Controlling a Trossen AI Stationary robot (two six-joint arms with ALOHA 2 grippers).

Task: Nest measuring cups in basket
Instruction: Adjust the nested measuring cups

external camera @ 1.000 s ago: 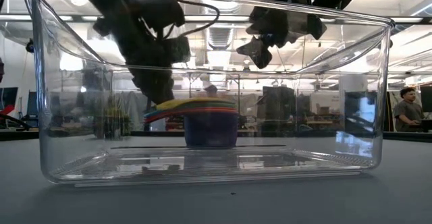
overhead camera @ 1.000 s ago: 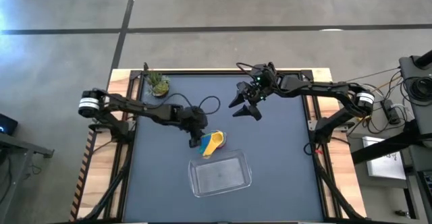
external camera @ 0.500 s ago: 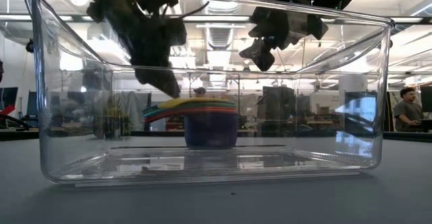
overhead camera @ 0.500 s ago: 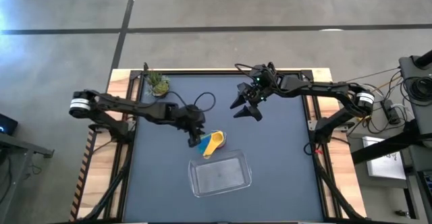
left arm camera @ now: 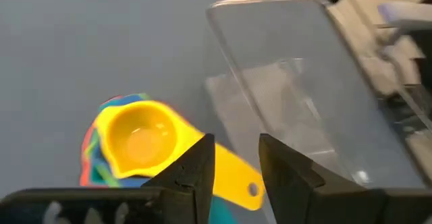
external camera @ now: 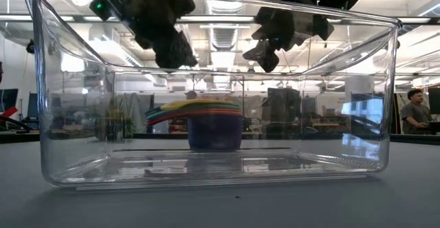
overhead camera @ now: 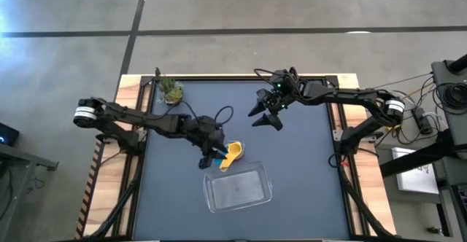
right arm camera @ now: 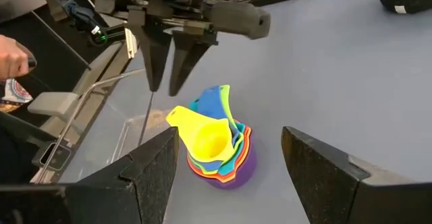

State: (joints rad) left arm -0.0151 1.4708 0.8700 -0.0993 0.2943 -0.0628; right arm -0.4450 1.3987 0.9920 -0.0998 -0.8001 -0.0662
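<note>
The measuring cups (overhead camera: 232,153) are stacked together, yellow on top, on the dark worktop (overhead camera: 306,162) just beside the basket (overhead camera: 238,189), not inside it. The left claw (overhead camera: 212,154) is held over the handles, a little open, and seems to grip nothing. The right claw (overhead camera: 267,116) is parked well apart, wide open.

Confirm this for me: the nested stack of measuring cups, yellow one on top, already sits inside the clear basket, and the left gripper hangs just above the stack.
Not quite. The stack of measuring cups, yellow on top, stands on the table just outside the clear basket, as the high view shows. The rest holds: the left gripper hangs just above the stack.
</note>
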